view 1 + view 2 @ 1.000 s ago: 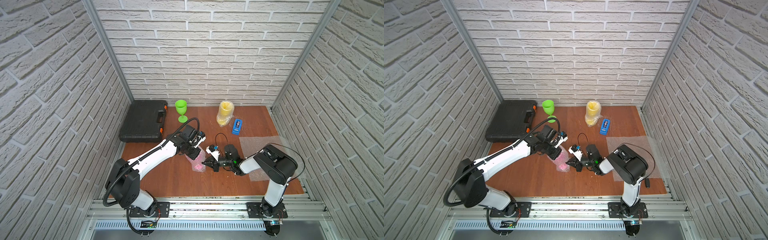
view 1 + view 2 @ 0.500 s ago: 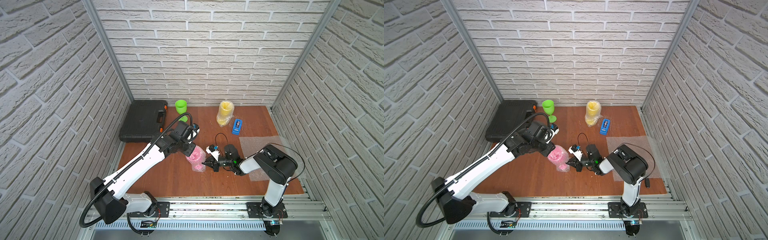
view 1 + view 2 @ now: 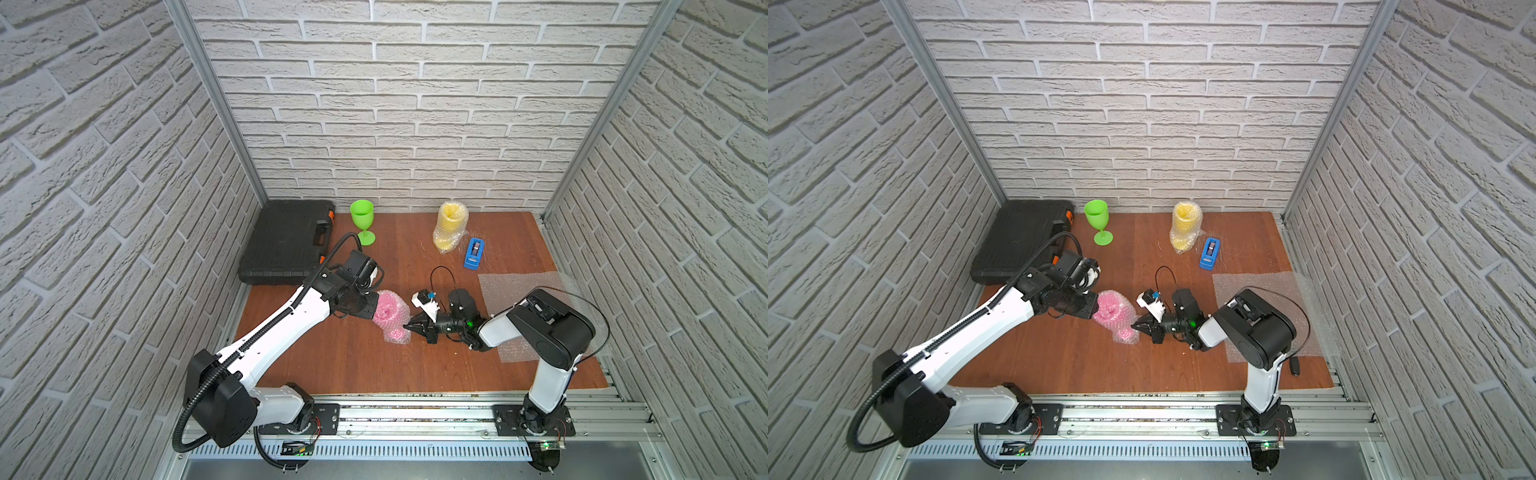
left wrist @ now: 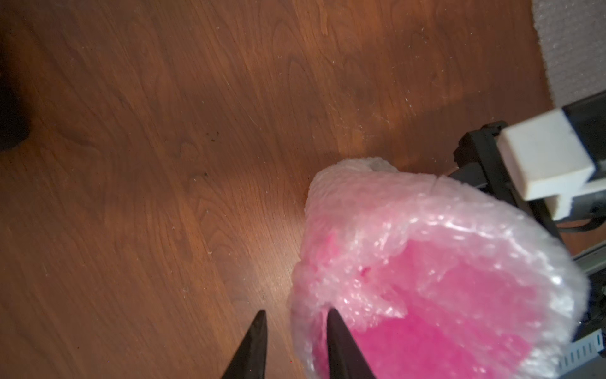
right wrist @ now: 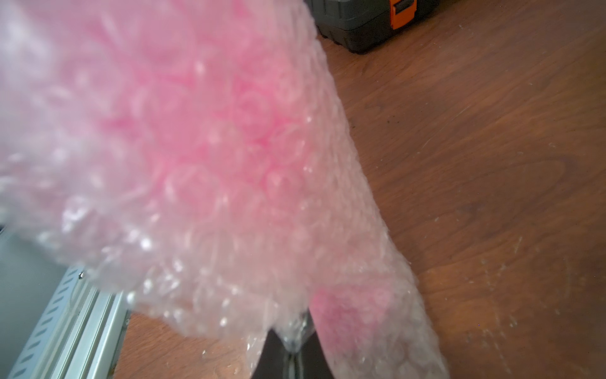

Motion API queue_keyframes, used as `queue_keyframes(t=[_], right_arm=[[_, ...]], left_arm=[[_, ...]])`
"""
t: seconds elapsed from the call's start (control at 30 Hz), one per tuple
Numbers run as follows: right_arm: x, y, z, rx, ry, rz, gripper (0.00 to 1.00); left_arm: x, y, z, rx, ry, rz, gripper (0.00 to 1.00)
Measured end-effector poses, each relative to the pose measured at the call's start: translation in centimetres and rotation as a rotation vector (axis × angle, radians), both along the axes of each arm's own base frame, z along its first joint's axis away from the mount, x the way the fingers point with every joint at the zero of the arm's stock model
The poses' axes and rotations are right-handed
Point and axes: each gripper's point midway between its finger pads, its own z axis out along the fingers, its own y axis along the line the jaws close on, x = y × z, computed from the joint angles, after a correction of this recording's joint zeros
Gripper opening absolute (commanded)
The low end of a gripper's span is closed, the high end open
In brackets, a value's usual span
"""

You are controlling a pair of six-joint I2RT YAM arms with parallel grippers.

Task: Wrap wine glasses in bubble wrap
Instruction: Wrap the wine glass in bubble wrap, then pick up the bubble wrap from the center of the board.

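The pink wine glass (image 3: 388, 318) (image 3: 1115, 316), rolled in bubble wrap, lies tilted mid-table in both top views. My left gripper (image 3: 369, 309) (image 4: 295, 311) is at its mouth. Its fingers stand slightly apart, with one fingertip (image 4: 331, 316) against the wrap's edge and wood showing beside the other. My right gripper (image 3: 409, 327) (image 5: 295, 344) is shut on a pinch of wrap at the foot end. The yellow glass (image 3: 449, 226) stands wrapped at the back. The green glass (image 3: 362, 220) stands bare. A flat bubble wrap sheet (image 3: 519, 291) lies under the right arm.
A black tool case (image 3: 286, 241) lies at the back left, close behind the left arm. A blue tape dispenser (image 3: 474, 253) sits beside the yellow bundle. The aluminium rail (image 3: 415, 415) runs along the table's front edge. Brick walls close in three sides.
The left arm has swung out to the left and its gripper has come from above the pink bundle round to the mouth end. The right arm and bundle have stayed put.
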Motion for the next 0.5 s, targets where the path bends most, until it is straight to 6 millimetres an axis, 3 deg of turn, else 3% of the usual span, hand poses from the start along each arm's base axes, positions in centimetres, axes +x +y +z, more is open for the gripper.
queue_keyframes(t=[0.13,0.3,0.37,0.5], right_arm=[[0.0,0.0,0.0,0.0,0.001,-0.003,0.09],[0.1,-0.6,0.7,-0.027,0.016,-0.04,0.44],[0.0,-1.1,1.7,-0.04,0.015,-0.069,0.5],[0.1,-2.5,5.5,-0.055,-0.009,-0.157,0.52]], left_arm=[[0.8,-0.3,-0.2,-0.045,-0.003,0.025,0.1],[1.4,-0.6,-0.1,-0.072,-0.009,0.038,0.07],[1.5,-0.7,0.0,-0.072,-0.008,0.04,0.07],[1.6,-0.5,0.2,-0.056,-0.003,0.046,0.08]])
